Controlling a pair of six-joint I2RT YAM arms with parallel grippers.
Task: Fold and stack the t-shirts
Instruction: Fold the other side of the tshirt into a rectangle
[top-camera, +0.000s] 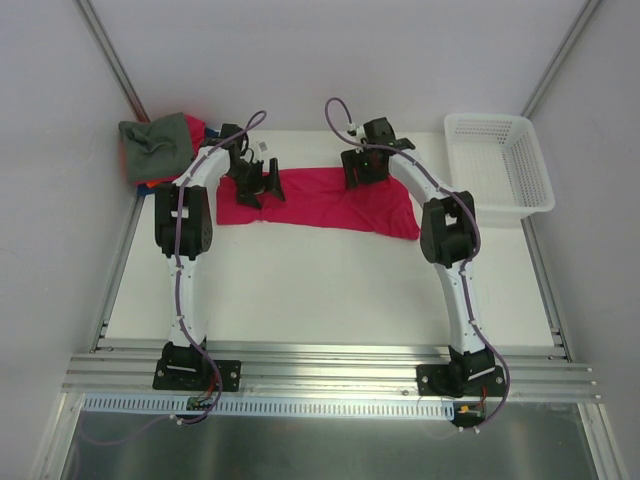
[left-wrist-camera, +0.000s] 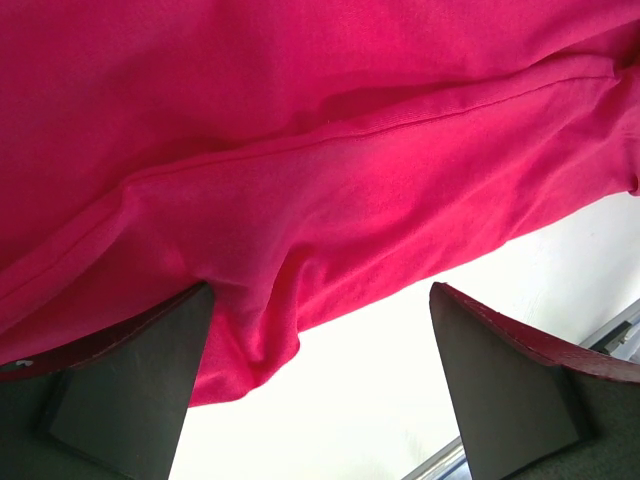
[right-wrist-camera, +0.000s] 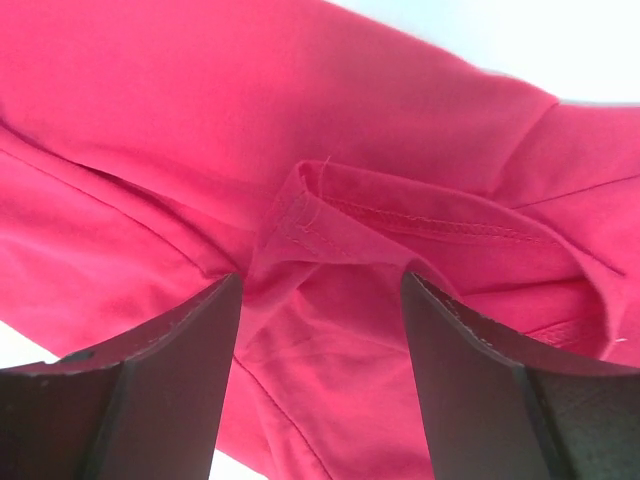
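Note:
A crimson-red t-shirt (top-camera: 325, 200) lies folded into a long band across the far part of the table. My left gripper (top-camera: 258, 190) is open over its left end; in the left wrist view its jaws (left-wrist-camera: 318, 330) straddle the shirt's edge (left-wrist-camera: 330, 150) and bare table. My right gripper (top-camera: 362, 170) is open over the shirt's far right part; in the right wrist view its jaws (right-wrist-camera: 320, 330) straddle a hemmed fold (right-wrist-camera: 330, 230). A grey-green t-shirt (top-camera: 157, 145) lies on a pile at the far left, with blue and red cloth under it.
A white plastic lattice basket (top-camera: 500, 165) stands at the far right. Grey walls close the table on the left, back and right. An aluminium rail (top-camera: 330, 365) carries both arm bases at the near edge.

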